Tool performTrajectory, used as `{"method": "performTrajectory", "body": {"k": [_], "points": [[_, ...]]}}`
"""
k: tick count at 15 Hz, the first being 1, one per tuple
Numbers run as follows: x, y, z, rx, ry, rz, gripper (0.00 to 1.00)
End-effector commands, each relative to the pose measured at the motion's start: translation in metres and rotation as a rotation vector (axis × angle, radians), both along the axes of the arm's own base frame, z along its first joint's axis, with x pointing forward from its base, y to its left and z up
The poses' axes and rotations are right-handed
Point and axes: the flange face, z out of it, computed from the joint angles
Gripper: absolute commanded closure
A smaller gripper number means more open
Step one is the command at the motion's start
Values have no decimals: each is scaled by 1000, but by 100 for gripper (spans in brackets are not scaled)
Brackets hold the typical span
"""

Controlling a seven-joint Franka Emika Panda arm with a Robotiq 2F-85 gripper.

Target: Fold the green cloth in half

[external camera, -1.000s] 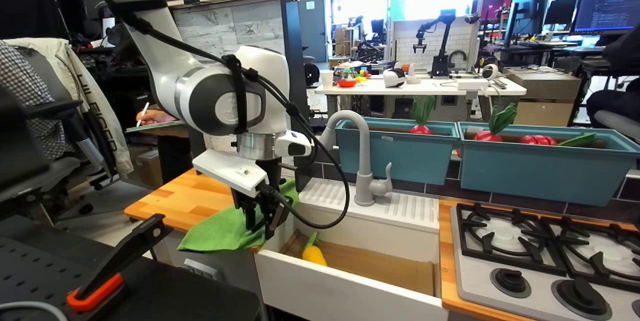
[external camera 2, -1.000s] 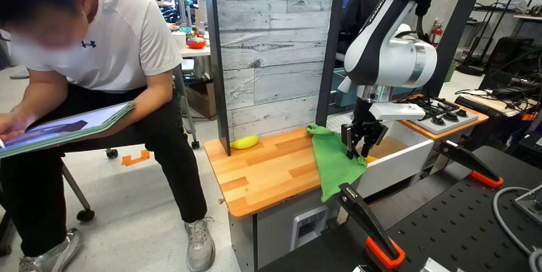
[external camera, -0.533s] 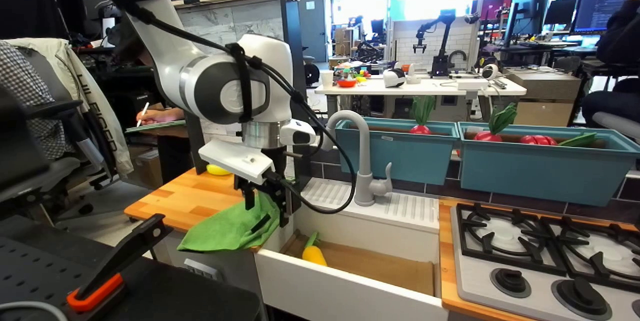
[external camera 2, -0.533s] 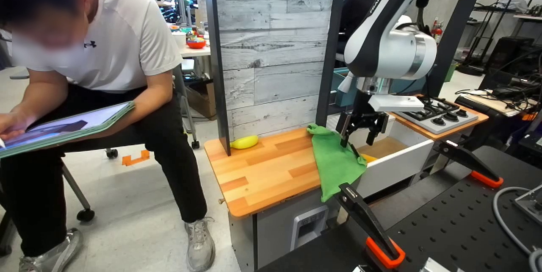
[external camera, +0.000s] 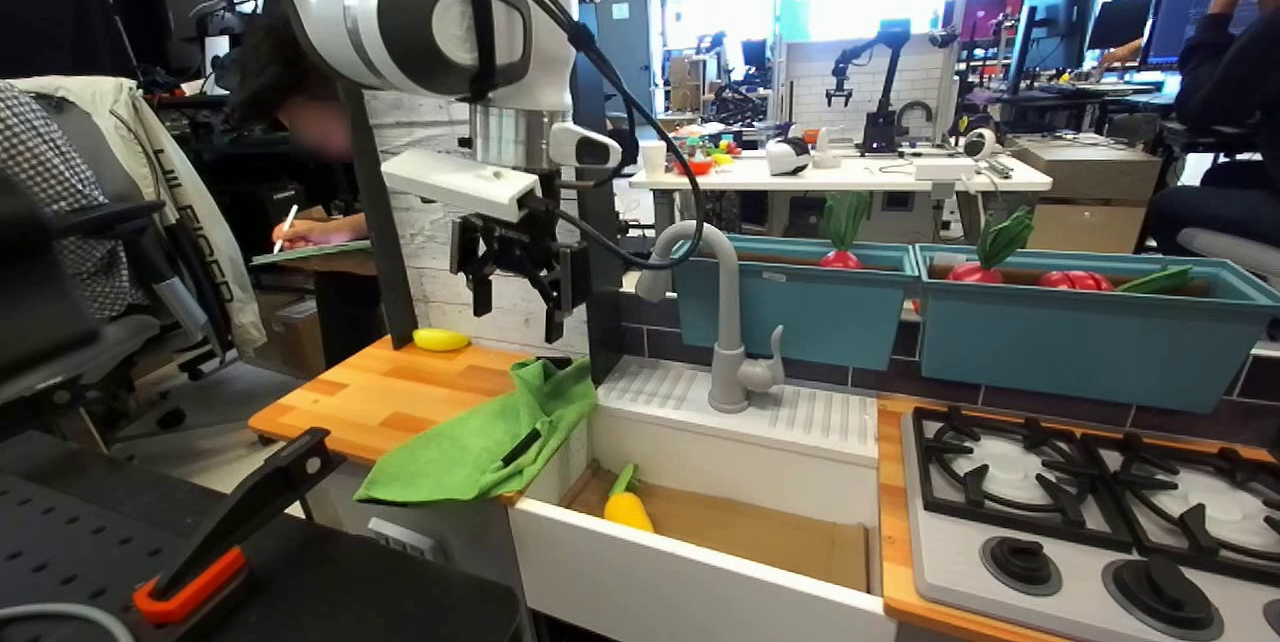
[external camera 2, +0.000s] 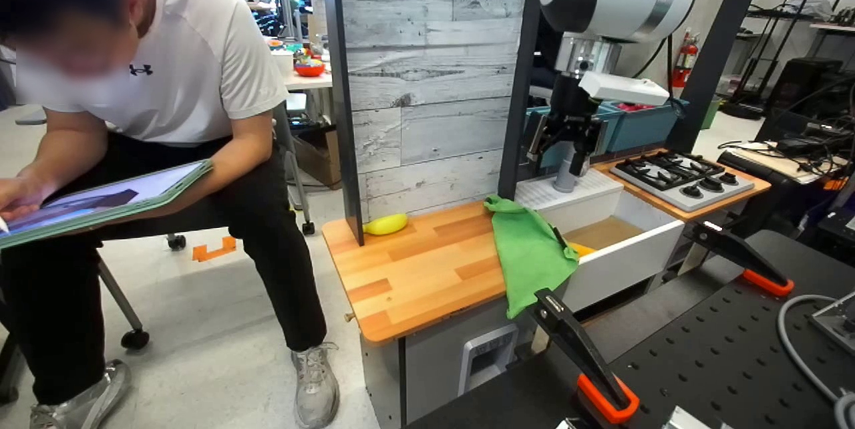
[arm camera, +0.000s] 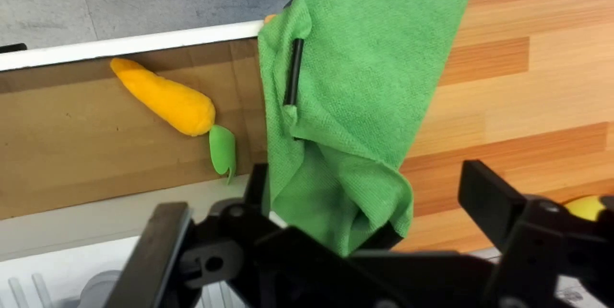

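The green cloth (external camera: 450, 460) lies rumpled along the sink-side end of the wooden counter (external camera 2: 427, 262), its front part hanging over the front edge. In the wrist view the green cloth (arm camera: 383, 58) has a crease across it and bunched folds toward the back. A short black bar (arm camera: 294, 72) shows on its sink side. Well above the cloth's back end hangs my gripper (external camera: 517, 312), fingers spread and nothing between them; an exterior view also shows the gripper (external camera 2: 556, 160) apart from the cloth. In the wrist view the gripper (arm camera: 365, 181) spans the bunched end, seen below.
A yellow carrot-shaped toy (arm camera: 165, 101) lies in the sink (external camera: 700, 577) beside the cloth. A banana (external camera 2: 386, 224) rests at the counter's back. The faucet (external camera: 727, 322) and a dark post (external camera: 598, 172) rise near the gripper. Teal bins (external camera: 1060, 342) stand behind the stove (external camera: 1060, 522).
My gripper has let go of the cloth, its fingers spreading wide, and has risen well above the counter. The cloth stays where it lay.
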Motion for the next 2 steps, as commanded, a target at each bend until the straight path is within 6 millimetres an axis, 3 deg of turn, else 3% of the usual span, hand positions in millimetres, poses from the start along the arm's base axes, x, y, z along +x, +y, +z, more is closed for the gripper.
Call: {"method": "performTrajectory", "body": {"k": [1,2], "points": [[0,0,4,0,0,2,0],[-1,0,4,0,2,3,0]]}}
